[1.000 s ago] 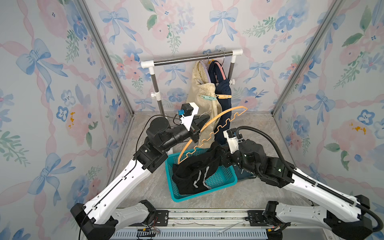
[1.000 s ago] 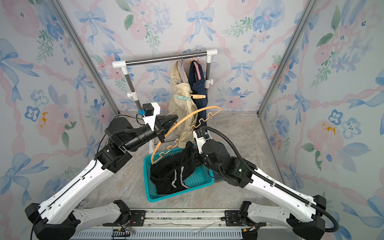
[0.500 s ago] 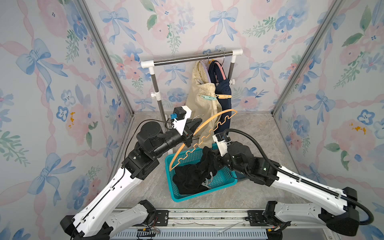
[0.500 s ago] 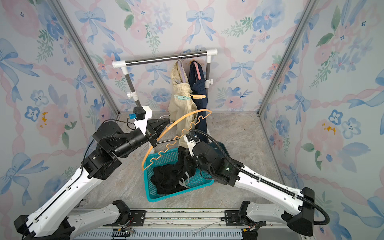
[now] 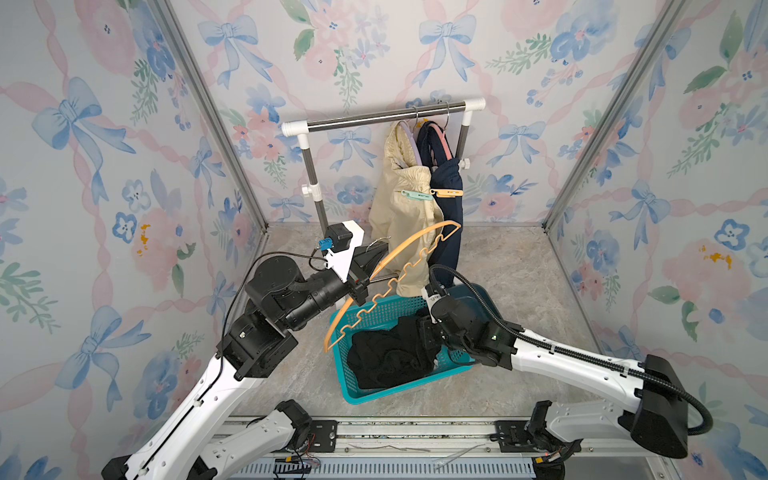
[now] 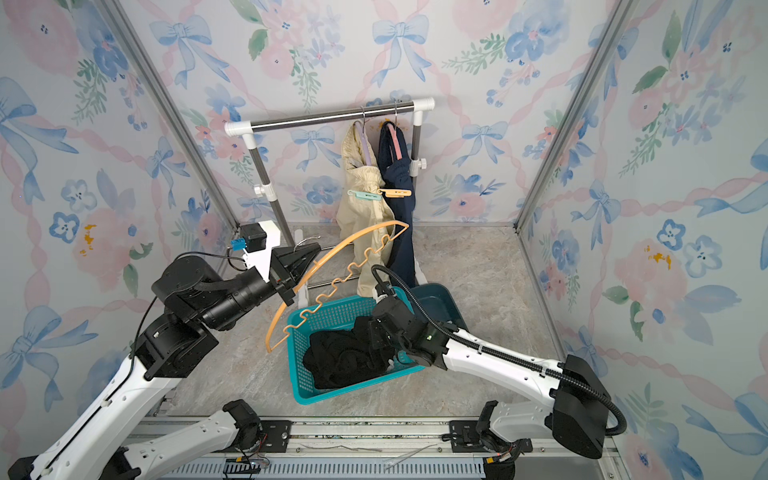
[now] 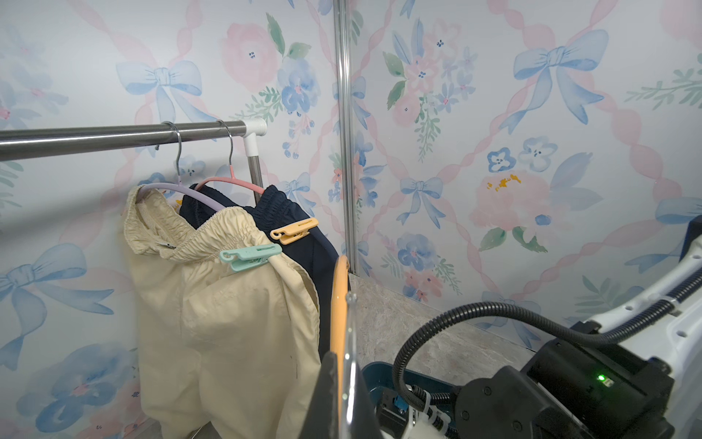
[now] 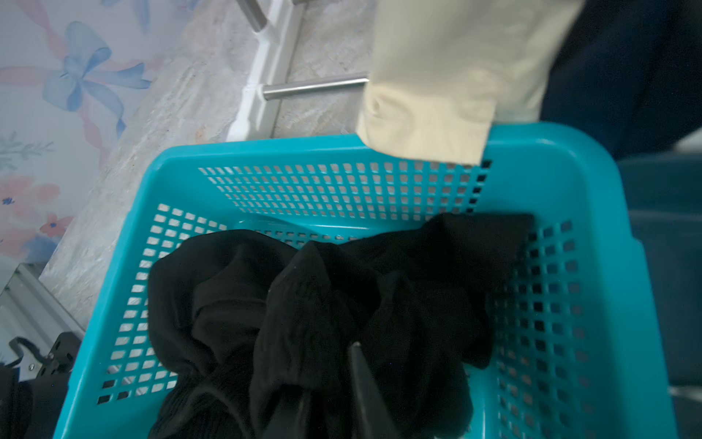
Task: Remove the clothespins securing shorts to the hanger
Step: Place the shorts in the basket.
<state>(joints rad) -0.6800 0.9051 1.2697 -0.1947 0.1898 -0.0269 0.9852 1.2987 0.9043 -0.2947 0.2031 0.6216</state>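
Note:
My left gripper is shut on the neck of a bare orange hanger, held tilted above the teal basket. In the left wrist view the fingers pinch the orange hanger. The black shorts lie crumpled in the basket. My right gripper is low over them, jaws slightly apart with black cloth between. On the rail, cream shorts carry a mint clothespin, and navy shorts carry a light orange clothespin.
The metal rail stands at the back on white-jointed posts, its foot bar close behind the basket. A dark blue bin sits behind the basket under my right arm. The cream shorts' hem hangs over the basket's far rim.
The black shorts have come off the orange hanger and dropped into the basket as my right gripper lowered with them. Its jaws have parted slightly. My left arm drew the hanger back leftward.

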